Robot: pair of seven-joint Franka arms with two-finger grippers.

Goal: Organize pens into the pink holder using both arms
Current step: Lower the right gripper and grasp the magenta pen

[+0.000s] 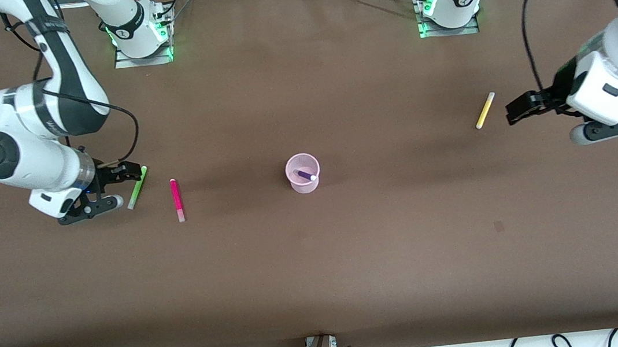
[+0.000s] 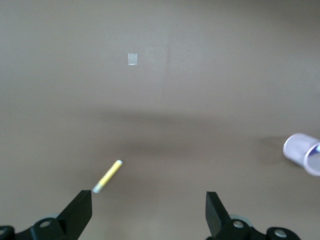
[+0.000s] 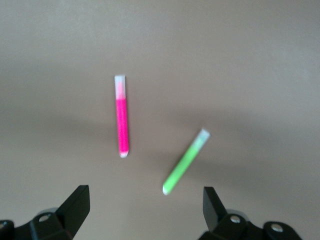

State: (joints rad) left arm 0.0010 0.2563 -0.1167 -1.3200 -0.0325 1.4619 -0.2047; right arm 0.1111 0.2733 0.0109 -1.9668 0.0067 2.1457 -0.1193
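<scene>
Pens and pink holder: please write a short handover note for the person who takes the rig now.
Right gripper: open, empty, high over the green pen, which lies on the table.
Left gripper: open, empty, beside the yellow pen at the left arm's end of the table.
Magenta-pink pen: on the table between the green pen and the pink holder.
Done: the dark purple pen is in the holder at mid-table.
Left: green, magenta-pink and yellow pens still need picking and placing.
</scene>
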